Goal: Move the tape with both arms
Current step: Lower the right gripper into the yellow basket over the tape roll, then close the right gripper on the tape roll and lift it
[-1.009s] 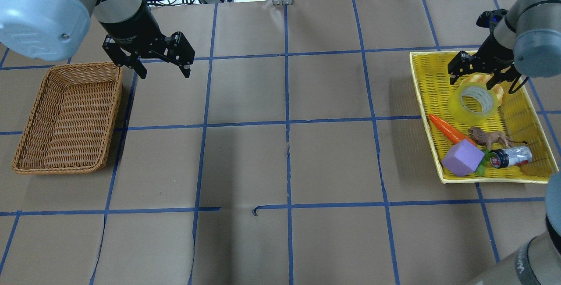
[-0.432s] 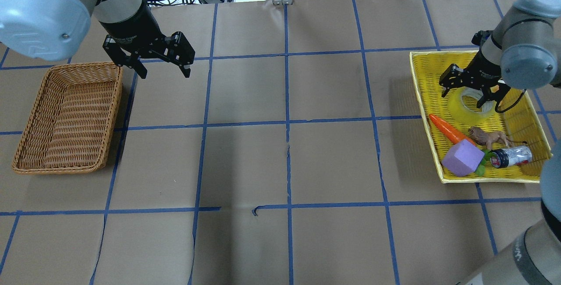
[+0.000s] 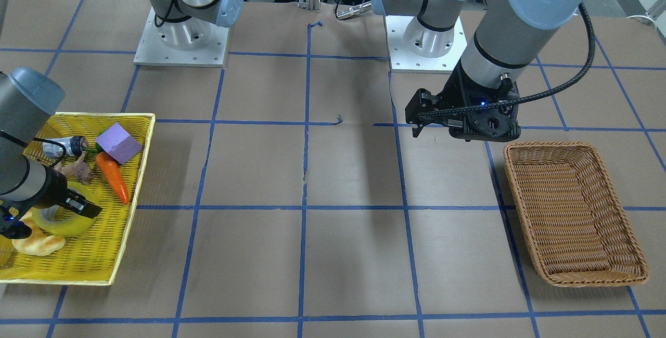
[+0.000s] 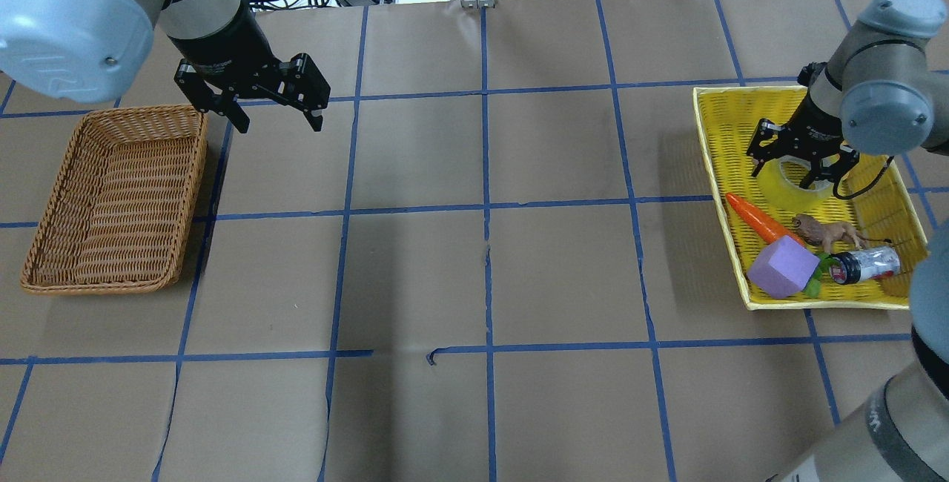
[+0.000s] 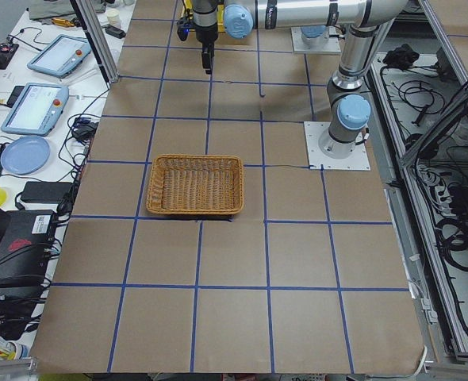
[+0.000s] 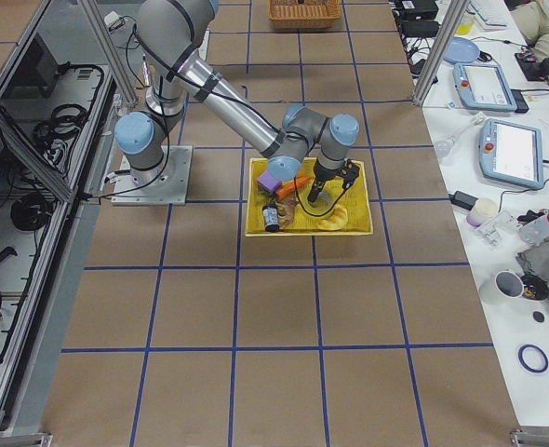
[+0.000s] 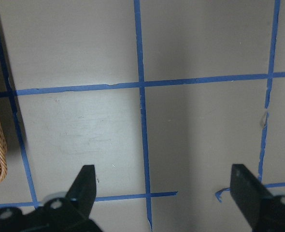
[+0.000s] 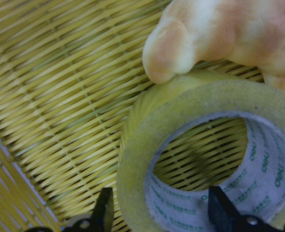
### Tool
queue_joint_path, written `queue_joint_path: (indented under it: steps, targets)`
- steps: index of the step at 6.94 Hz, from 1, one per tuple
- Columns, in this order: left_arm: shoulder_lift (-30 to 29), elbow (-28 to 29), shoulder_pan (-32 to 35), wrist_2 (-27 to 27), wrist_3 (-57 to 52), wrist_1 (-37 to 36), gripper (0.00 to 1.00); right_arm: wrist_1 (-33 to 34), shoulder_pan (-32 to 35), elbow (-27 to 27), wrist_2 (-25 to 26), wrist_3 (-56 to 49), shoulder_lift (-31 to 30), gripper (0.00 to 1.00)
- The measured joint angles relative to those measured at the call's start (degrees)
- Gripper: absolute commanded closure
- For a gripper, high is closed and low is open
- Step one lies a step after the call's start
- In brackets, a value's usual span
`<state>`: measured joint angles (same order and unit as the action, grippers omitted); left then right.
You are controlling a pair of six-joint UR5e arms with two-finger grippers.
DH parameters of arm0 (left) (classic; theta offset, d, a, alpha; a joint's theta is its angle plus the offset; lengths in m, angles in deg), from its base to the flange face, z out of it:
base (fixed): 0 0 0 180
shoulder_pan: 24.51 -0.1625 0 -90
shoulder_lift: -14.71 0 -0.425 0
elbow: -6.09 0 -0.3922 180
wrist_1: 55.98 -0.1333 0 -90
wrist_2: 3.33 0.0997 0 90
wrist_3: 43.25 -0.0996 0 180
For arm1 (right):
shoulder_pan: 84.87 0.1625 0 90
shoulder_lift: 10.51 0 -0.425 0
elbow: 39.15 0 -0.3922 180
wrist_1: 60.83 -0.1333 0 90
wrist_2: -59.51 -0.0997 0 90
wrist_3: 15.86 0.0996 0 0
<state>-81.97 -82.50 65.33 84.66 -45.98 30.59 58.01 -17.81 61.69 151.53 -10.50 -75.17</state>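
As both jaws gaped, our right pair astride the translucent yellow tape roll [image 8: 137, 183], we feared dragging the touching tan croissant [image 8: 220, 34].

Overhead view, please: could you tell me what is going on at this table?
The right gripper sits low in the yellow tray, open, with one finger outside the tape and one inside its core, not yet closed on it. The left gripper hangs open above the table beside the wicker basket.
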Motion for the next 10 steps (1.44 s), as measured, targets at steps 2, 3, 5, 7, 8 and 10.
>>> queue_joint_path:
  steps: [2, 3, 5, 7, 8, 10]
  targets:
    - [0.0, 0.1, 0.0, 0.0, 0.0, 0.0, 0.0, -0.4, 0.0, -0.7, 1.5, 1.1, -0.4, 1.0]
    - [0.0, 0.1, 0.1, 0.0, -0.1, 0.0, 0.0, -1.2, 0.0, -1.7, 1.7, 1.2, -1.0, 1.0]
    - [0.0, 0.1, 0.0, 0.1, -0.1, 0.0, 0.0, -7.8, 0.7, -7.4, 1.4, 1.2, -3.3, 1.0]
    - [0.0, 0.1, 0.0, 0.1, -0.1, -0.3, 0.0, -15.2, 6.3, -15.0, 0.6, 4.3, -4.8, 1.0]
    - [0.0, 0.0, 0.0, 0.1, -0.1, -0.4, 0.0, -16.3, 12.0, -16.9, -0.1, 10.9, -4.9, 1.0]
    - [0.0, 0.0, 0.0, 0.1, -0.3, -0.5, 0.0, -16.2, 23.9, -17.6, -3.1, 26.8, -4.5, 1.0]
